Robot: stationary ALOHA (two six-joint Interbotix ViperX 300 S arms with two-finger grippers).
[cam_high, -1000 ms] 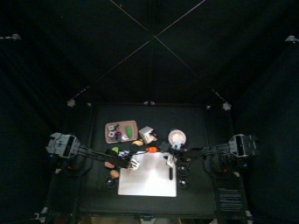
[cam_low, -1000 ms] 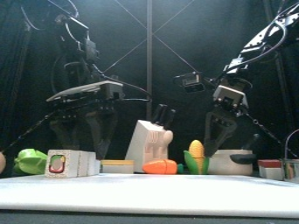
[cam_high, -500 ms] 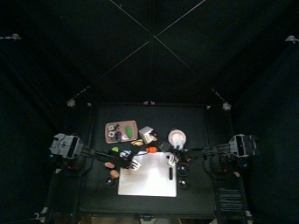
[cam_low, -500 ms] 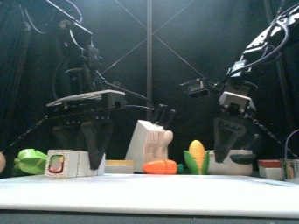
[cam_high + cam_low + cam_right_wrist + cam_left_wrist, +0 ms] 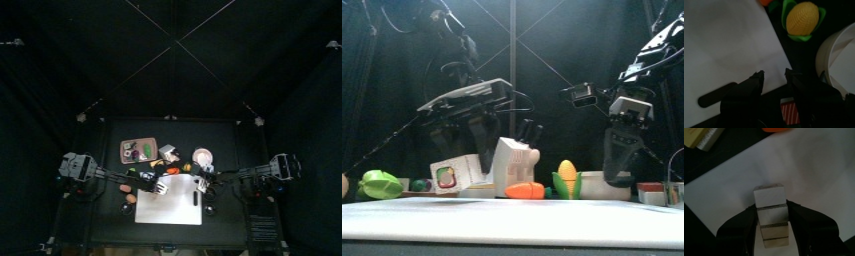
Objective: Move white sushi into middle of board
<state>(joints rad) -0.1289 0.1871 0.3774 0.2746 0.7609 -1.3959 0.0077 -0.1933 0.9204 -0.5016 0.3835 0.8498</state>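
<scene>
On the left we find the left end effector (image 5: 771,212) with its jaws clamped on the white sushi (image 5: 769,195), one on each long side. The far end of the piece pokes out beyond the tips. We take that side-on hold as the sensible one: it keeps the little block square for setting down flat. The jaws stand fairly wide because the block fills the gap between them.

In the left wrist view the sushi hangs over the board (image 5: 817,173), with the dark surface (image 5: 704,228) just beside it and an orange piece (image 5: 777,130) beyond the board's edge. So we judge it is over the board's left part, not yet at the middle. Whether it is touching the board or lifted clear, we cannot tell.

Moving right, the right end effector (image 5: 772,76) hovers by the board's right edge, jaws a little apart and holding nothing. It sits near the corn (image 5: 803,17) and a white bowl (image 5: 841,55), out of the carrying arm's way.
</scene>
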